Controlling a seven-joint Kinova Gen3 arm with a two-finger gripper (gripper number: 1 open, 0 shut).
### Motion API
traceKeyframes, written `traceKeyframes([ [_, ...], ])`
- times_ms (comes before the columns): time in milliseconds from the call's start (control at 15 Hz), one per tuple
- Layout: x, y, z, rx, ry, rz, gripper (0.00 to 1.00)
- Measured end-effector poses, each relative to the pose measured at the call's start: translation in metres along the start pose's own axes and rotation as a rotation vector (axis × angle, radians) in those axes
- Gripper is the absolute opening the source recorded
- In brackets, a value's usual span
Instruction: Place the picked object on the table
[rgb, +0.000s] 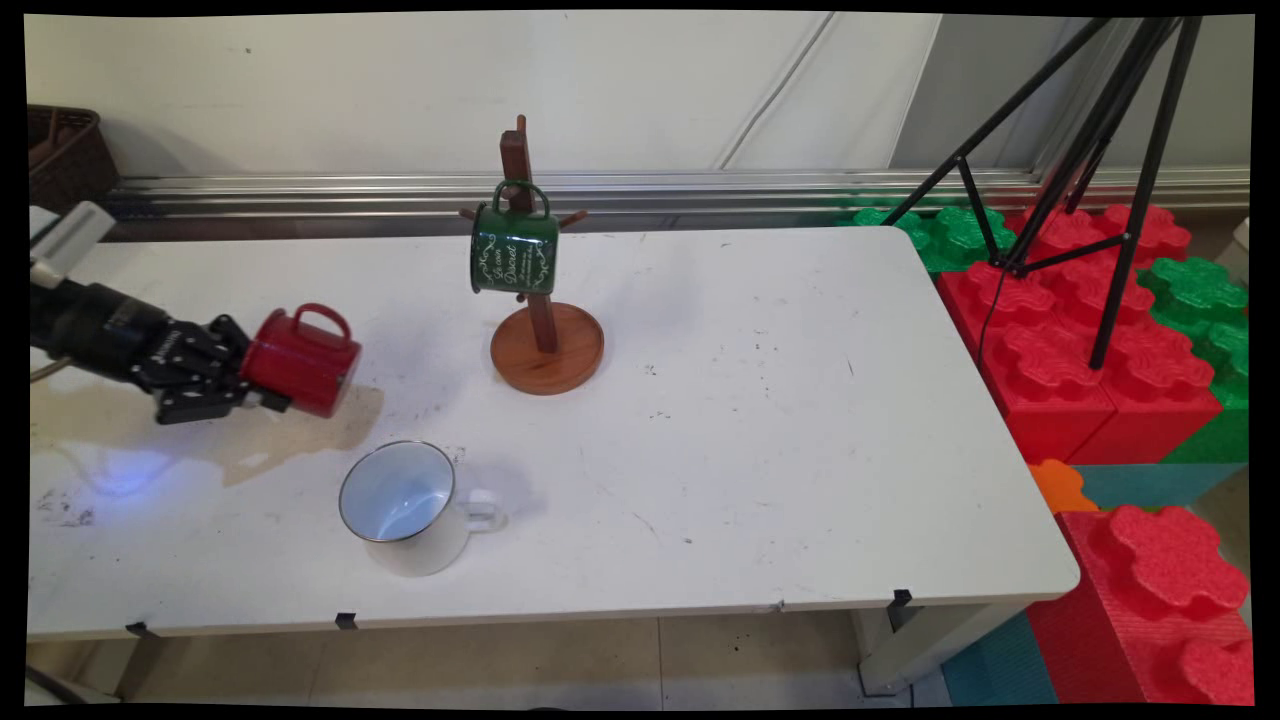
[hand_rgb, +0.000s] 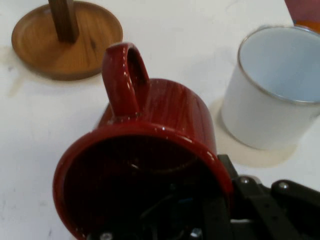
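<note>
gripper (rgb: 262, 385) clamped on the rim of the red mug (rgb: 300, 362), one finger inside the mouth and one outside, so held sideways with handle up, lifted just off the table (rgb: 750, 450). left of the wooden rack (rgb: 541, 310), where a green mug (rgb: 513, 248) hangs by its handle on a peg; white mug (rgb: 405, 505) standing upright below and left of the rack.
</note>
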Motion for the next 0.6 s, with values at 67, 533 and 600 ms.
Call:
traceKeyframes([
  [67, 0.0, 0.002, -0.006, 0.004, -0.018, 0.005, 0.0],
  [533, 0.001, 0.01, -0.035, 0.025, -0.131, 0.034, 0.0],
  [600, 0.002, 0.01, -0.038, 0.026, -0.148, 0.039, 0.0],
])
